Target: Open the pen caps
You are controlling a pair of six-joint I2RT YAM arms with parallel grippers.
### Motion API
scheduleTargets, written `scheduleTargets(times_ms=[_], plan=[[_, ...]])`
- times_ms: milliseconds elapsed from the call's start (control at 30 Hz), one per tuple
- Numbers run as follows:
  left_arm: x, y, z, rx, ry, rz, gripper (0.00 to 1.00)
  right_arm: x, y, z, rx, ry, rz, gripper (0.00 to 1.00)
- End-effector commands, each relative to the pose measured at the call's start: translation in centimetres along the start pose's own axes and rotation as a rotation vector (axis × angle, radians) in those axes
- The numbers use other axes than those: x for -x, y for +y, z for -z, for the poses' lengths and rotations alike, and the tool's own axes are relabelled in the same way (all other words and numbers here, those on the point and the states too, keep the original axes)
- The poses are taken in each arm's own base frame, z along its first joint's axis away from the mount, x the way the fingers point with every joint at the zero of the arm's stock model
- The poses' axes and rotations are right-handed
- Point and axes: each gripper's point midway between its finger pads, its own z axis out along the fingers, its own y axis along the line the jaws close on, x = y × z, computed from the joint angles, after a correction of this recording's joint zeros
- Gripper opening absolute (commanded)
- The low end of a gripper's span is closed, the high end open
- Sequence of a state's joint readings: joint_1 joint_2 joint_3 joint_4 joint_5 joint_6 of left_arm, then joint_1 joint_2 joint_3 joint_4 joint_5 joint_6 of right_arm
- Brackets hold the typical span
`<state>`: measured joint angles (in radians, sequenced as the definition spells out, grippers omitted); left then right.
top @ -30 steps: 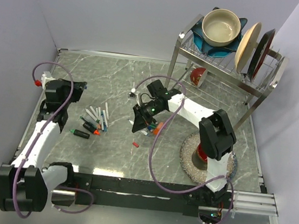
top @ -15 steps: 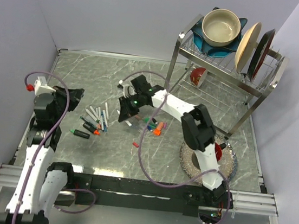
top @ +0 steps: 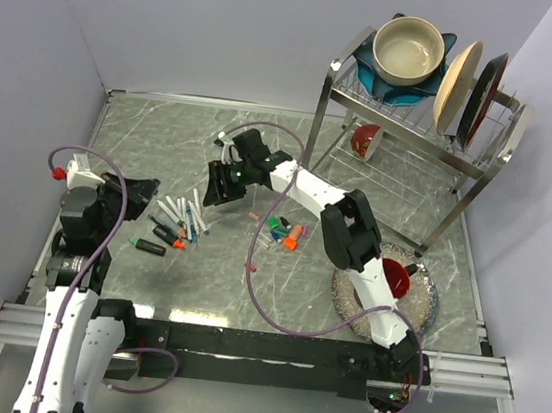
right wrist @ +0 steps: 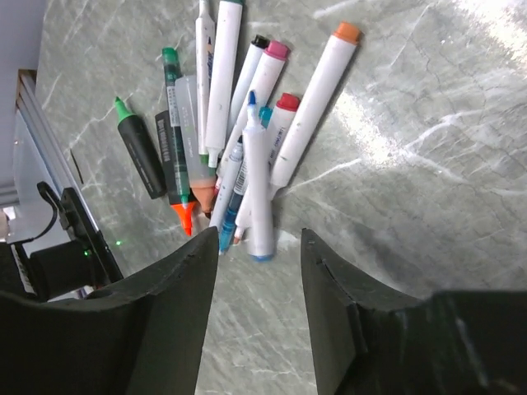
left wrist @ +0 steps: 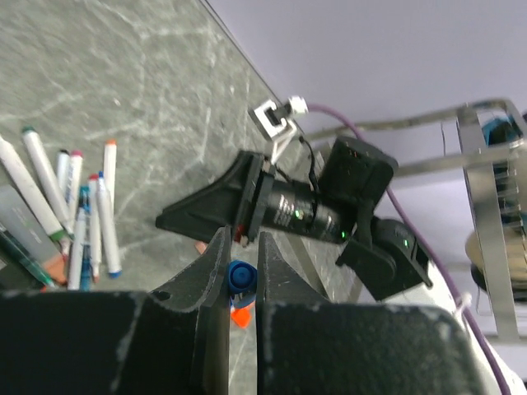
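Grey marbled desk [top: 196, 282], with the uncapping seemingly partway through.
Left of the marker pile [top: 179, 217], the left gripper [top: 143, 188] is pinched on what looks like a blue cap [left wrist: 240, 277]. Over the pile's right side, the right gripper [right wrist: 258, 239] hangs parted and empty. Loose pen caps [top: 283, 233] lie right of the pile, and others sit on barrels in it. Those barrels lie crossed and touching, so a closing grasp may catch two or scatter them.

"How many arms are there?"
"Two: the left arm [top: 83, 218] and the right arm [top: 304, 185]."
"And dark markers [right wrist: 142, 152]?"
"Two. The white markers [right wrist: 315, 107] lie in a heap. I count at least six."
"The pen caps [top: 283, 233]?"
"They are bunched up and too small to count. One pale bowl [top: 409, 50] sits on one rack [top: 409, 107]."
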<state>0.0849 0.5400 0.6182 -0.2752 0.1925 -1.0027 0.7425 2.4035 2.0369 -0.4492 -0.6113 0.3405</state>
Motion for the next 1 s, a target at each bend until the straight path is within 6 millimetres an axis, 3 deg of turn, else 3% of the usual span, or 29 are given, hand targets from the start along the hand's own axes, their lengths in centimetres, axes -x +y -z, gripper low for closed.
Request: scheduleTargets(times_ms=[0,67,100,167,200,233,267,300,333,367,400,433,467,500,533,600,667,700,733,833,900,967], plan=[[-1.1,-2.3,0.4,-0.146,0.062,-0.056,0.01,2.8,4.6,5.1,0.047,-0.075,0.116,0.53],[-2.3,-2.7,0.5,-0.188,0.13,-0.069,0.01,2.8,4.2,7.4,0.02,-0.078,0.214,0.52],[-2.8,-2.7,0.5,-0.196,0.156,-0.072,0.01,2.9,5.5,10.2,0.015,-0.086,0.272,0.5],[-4.2,-2.3,0.3,-0.206,0.226,-0.068,0.01,1.7,4.1,12.8,-0.056,-0.061,0.443,0.49],[-4.8,-2.2,0.2,-0.212,0.248,-0.062,0.01,1.8,5.2,15.8,-0.079,-0.097,0.507,0.48],[-6.2,-1.9,-0.3,-0.217,0.286,-0.044,0.01,-0.2,3.8,16.3,-0.095,-0.057,0.562,0.48],[-6.6,-1.6,-0.6,-0.21,0.295,-0.033,0.01,-0.8,3.8,17.6,-0.098,-0.061,0.591,0.48],[-8.2,-1.5,-0.8,-0.213,0.337,-0.029,0.01,-1.7,3.6,19.9,-0.113,-0.085,0.625,0.48],[-10.8,-1.6,-1.0,-0.207,0.414,-0.027,0.01,-2.2,3.5,21.0,-0.117,-0.098,0.642,0.48],[-11.4,-1.5,-1.7,-0.181,0.399,-0.036,0.01,-2.3,5.0,23.2,-0.098,-0.148,0.687,0.49],[-12.5,-1.3,-2.1,-0.155,0.415,-0.044,0.01,-2.1,4.4,24.5,-0.123,-0.182,0.706,0.49],[-15.0,-1.6,-2.2,-0.151,0.475,-0.056,0.01,-3.2,3.6,24.8,-0.137,-0.18,0.701,0.5],[-15.3,-1.3,-3.1,-0.117,0.444,-0.064,0.01,-3.3,4.7,26.4,-0.133,-0.223,0.74,0.51],[-16.1,-1.1,-3.5,-0.095,0.454,-0.068,0.01,-3.9,3.9,26.8,-0.144,-0.226,0.749,0.52],[-18.0,0.2,-4.2,-0.043,0.495,-0.079,0.01,-4.1,4.1,27.3,-0.145,-0.238,0.756,0.52],[-19.0,0.9,-5.5,-0.004,0.501,-0.093,0.01,-4.6,4.4,28.3,-0.131,-0.261,0.773,0.54],[-21.0,2.8,-6.9,0.068,0.543,-0.117,0.01,-4.8,4.6,28.7,-0.126,-0.279,0.782,0.55],[-21.3,2.1,-7.6,0.057,0.544,-0.126,0.01,-5.2,4.4,28.6,-0.114,-0.274,0.773,0.55],[-22.6,3.5,-8.3,0.101,0.574,-0.141,0.01,-5.3,4.3,28.7,-0.114,-0.277,0.772,0.55],[-24.4,4.0,-9.7,0.122,0.617,-0.159,0.04,-5.7,4.0,28.9,-0.107,-0.285,0.766,0.55],[-25.1,3.5,-10.4,0.118,0.632,-0.174,0.09,-5.9,4.1,29.0,-0.094,-0.292,0.767,0.55],[-25.9,4.3,-10.9,0.148,0.65,-0.187,0.17,-5.9,4.0,29.4,-0.093,-0.304,0.766,0.55]])
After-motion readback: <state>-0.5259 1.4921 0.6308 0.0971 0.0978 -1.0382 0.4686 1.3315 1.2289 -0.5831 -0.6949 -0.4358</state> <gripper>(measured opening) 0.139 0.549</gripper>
